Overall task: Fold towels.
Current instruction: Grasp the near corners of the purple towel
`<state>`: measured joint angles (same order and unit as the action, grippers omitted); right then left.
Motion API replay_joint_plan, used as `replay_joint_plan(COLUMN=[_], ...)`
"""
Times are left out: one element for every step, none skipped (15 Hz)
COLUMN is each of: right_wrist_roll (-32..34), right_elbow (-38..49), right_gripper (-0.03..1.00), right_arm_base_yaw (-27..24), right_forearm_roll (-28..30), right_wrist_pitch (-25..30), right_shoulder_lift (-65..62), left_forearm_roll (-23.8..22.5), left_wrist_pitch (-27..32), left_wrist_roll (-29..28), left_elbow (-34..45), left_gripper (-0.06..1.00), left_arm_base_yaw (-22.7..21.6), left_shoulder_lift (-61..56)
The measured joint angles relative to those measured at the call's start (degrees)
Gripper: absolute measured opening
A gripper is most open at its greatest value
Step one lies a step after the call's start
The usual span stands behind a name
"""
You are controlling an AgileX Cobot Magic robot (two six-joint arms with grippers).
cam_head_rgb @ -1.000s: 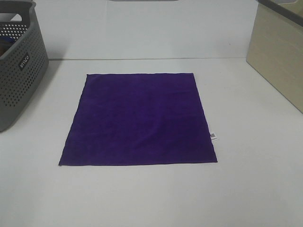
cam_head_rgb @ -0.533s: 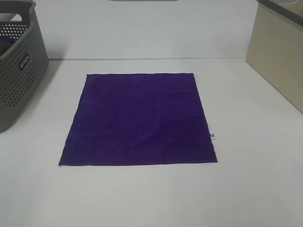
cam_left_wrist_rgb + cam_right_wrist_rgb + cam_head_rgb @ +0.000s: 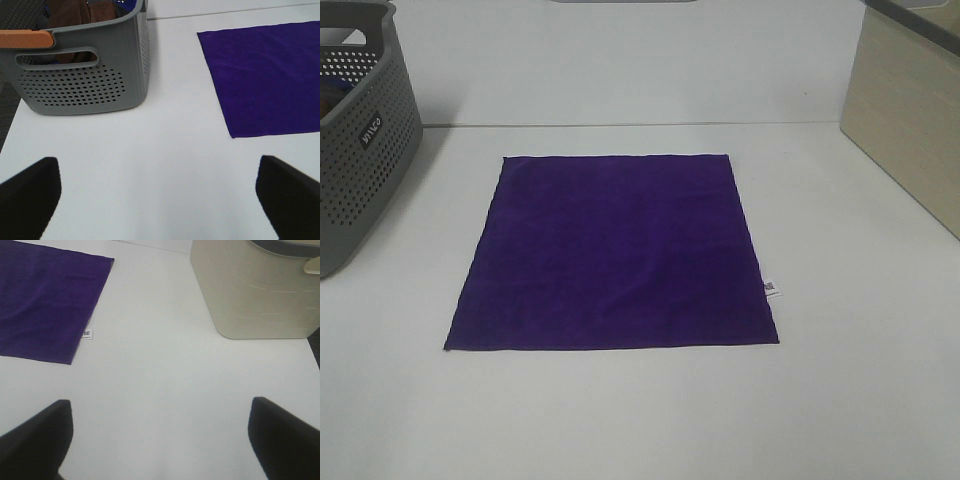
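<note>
Ahead of left claw (image 3: pixel 156 172), towel (image 3: pixel 265 75) flat, apart

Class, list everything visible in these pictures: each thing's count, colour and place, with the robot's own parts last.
towel: one, deep purple, flat on the table's middle
tag: one, white, on the towel's right edge
basket: one, grey, left of the towel
cloths: several, brown and blue, inside the basket
bin: one, beige, right of the towel
table: one, white, under everything
left hand: one, black, open, over bare table
right hand: one, black, open, over bare table
</note>
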<state>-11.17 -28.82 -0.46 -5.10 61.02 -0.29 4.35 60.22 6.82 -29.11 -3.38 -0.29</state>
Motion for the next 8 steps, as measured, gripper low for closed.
replay_joint_plan(right_wrist_roll=[-0.1, -0.1, -0.1, -0.1, 0.1, 2.1, 5.5, 7.8], right_elbow=[0.0, -0.1, -0.7, -2.3, -4.8, -7.8, -11.4, -15.6], right_gripper=[0.92, 0.92, 0.92, 0.92, 0.92, 0.92, 0.92, 0.92], right_arm_base_yaw=[0.0, 0.0, 0.0, 0.0, 0.0, 0.0, 0.0, 0.0], right_forearm_roll=[0.0, 0.0, 0.0, 0.0, 0.0, 0.0, -0.2, -0.5], right_wrist_pitch=[0.0, -0.1, -0.1, -0.1, 0.2, 0.6, 0.7, 0.7], right_shoulder_lift=[0.0, 0.0, 0.7, 3.8, 9.4, 16.6, 25.4, 34.7], left_forearm_roll=[0.0, 0.0, 0.0, 0.0, 0.0, 0.0, 0.1, 0.7], left_wrist_pitch=[0.0, 0.0, 0.0, 0.1, 1.7, 4.2, 6.5, 8.1], left_wrist_roll=[0.0, 0.0, 0.0, 0.0, 0.0, 0.0, -0.1, -0.1], left_elbow=[0.0, 0.0, 0.0, -0.1, -1.1, -3.0, -5.8, -8.5], left_gripper=[0.99, 0.99, 0.99, 0.99, 0.99, 0.99, 0.99, 0.99], left_arm_base_yaw=[0.0, 0.0, 0.0, 0.0, 0.0, 0.0, 0.0, 0.0], left_shoulder_lift=[0.0, 0.0, 0.0, 0.6, 4.1, 10.7, 18.5, 26.7])
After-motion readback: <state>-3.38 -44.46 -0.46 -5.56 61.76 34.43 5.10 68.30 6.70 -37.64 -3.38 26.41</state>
